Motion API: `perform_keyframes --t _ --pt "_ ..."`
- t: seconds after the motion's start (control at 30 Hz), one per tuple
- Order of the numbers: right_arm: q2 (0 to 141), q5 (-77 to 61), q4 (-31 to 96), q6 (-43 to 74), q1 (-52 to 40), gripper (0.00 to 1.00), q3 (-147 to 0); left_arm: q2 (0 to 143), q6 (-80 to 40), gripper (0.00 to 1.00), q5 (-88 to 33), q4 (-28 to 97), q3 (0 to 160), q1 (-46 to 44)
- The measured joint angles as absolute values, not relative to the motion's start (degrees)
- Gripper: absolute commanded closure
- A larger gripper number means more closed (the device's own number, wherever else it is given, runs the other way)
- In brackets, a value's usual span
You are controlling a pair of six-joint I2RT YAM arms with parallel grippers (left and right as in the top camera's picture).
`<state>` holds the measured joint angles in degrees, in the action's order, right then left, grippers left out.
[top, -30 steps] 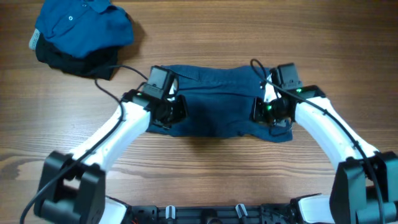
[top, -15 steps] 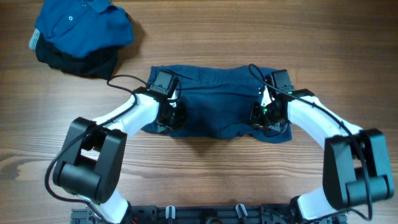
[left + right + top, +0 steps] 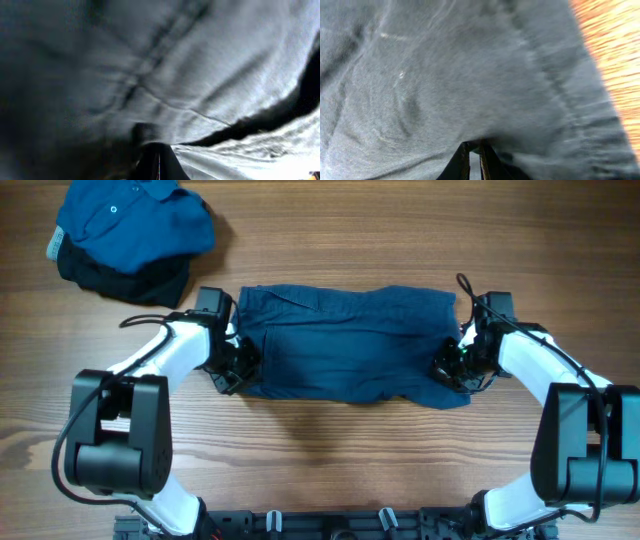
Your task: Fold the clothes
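Note:
A dark blue garment [image 3: 345, 345] lies folded into a wide band in the middle of the table. My left gripper [image 3: 238, 365] is at its left edge, and my right gripper [image 3: 450, 368] is at its lower right edge. In the left wrist view the fingers [image 3: 156, 160] are pressed together with the cloth [image 3: 165, 65] bunched at their tips. In the right wrist view the fingers [image 3: 475, 157] are nearly together, with the cloth [image 3: 470, 70] folding at their tips. The fingertips themselves are visible against the fabric in both wrist views.
A pile of folded clothes [image 3: 130, 230], blue on top of black, sits at the far left corner. The wooden table [image 3: 330, 450] extends in front of the garment, and its surface shows at the right of the right wrist view [image 3: 615, 45].
Both grippers moved outward from over the garment to its left and right edges. The garment's ends now lie flatter and a little wider.

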<state>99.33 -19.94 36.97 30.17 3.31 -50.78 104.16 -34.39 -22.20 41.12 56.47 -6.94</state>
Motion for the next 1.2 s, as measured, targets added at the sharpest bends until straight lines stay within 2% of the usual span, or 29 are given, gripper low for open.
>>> perform_keyframes --t 0.33,0.4,0.43,0.47,0.5,0.53,0.57,0.77,1.13,1.2 --pt "100.05 -17.54 47.35 26.87 5.3 0.9 -57.65 101.08 -32.64 0.96 -19.05 44.53 56.47 -6.17" --pt "99.02 -17.41 49.41 25.65 5.3 0.82 -59.7 97.67 -31.77 0.96 -18.17 46.22 56.49 -6.09" --pt "97.89 -17.32 50.24 25.17 5.3 0.71 -60.69 96.01 -31.46 0.91 -17.96 46.76 56.55 -6.04" --pt "96.84 -17.3 50.92 24.69 5.3 0.41 -61.43 94.17 -31.09 0.78 -17.8 47.16 56.64 -6.02" --pt "95.37 -17.28 51.48 23.88 5.3 0.13 -62.24 91.42 -30.52 0.49 -17.61 47.55 56.84 -5.98" --pt "93.8 -17.1 51.79 23.31 5.3 0.0 -62.85 88.84 -30.3 0.07 -17.41 47.62 56.97 -5.98" --pt "92.16 -17.08 51.83 22.59 5.3 0.0 -63.35 86.02 -29.93 0.0 -17.34 47.72 57.17 -5.98" --pt "87.5 -14.24 50.76 19.55 5.3 0.0 -64.38 77.19 -29.58 0.0 -14.79 47.81 57.78 -5.98" --pt "95.29 -11.29 46.72 16.58 5.32 0.01 -64.38 83.92 -29.47 0.0 -10.85 47.27 57.78 -5.98" --pt "98.13 -11.18 45.82 15.44 5.32 0.03 -64.38 86.28 -29.41 0.0 -9.43 46.94 57.78 -5.98"
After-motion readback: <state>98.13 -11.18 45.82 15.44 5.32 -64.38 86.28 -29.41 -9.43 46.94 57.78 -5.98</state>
